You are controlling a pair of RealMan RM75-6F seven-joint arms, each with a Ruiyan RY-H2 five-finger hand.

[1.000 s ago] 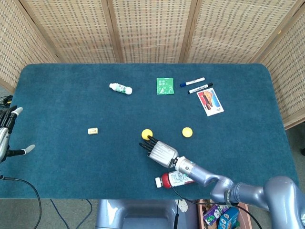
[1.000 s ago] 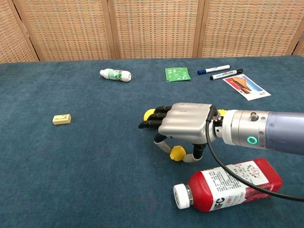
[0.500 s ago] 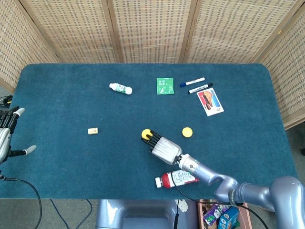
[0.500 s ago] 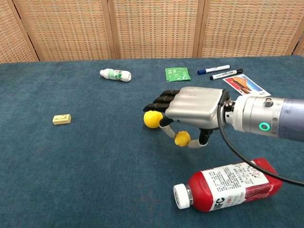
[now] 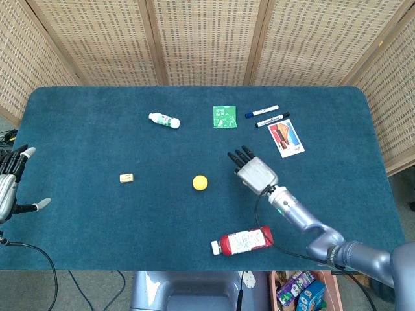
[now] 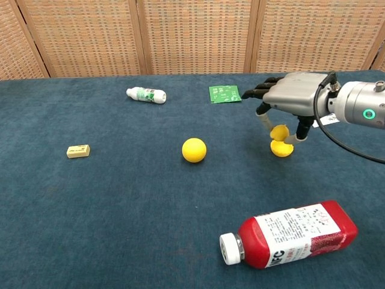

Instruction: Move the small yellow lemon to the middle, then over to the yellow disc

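Observation:
My right hand (image 6: 293,96) (image 5: 255,172) hovers over the right-middle of the table and pinches the small yellow lemon (image 6: 278,131) between thumb and a finger. Directly under the lemon lies the yellow disc (image 6: 281,150); whether the two touch I cannot tell. In the head view the hand hides both the disc and the lemon. A larger yellow ball (image 5: 200,183) (image 6: 194,150) sits alone at the table's middle, left of the hand. At the far left edge my left hand (image 5: 10,184) hangs off the table with fingers spread, holding nothing.
A red bottle (image 6: 289,233) (image 5: 242,240) lies on its side near the front edge. At the back are a white bottle (image 5: 163,120), a green packet (image 5: 224,116), two markers (image 5: 267,115) and a card (image 5: 285,138). A beige block (image 5: 126,177) lies at the left.
My right hand has carried the lemon from beside the yellow ball to the right and farther back, ending over the yellow disc. The ball now shows fully. The left hand stayed put.

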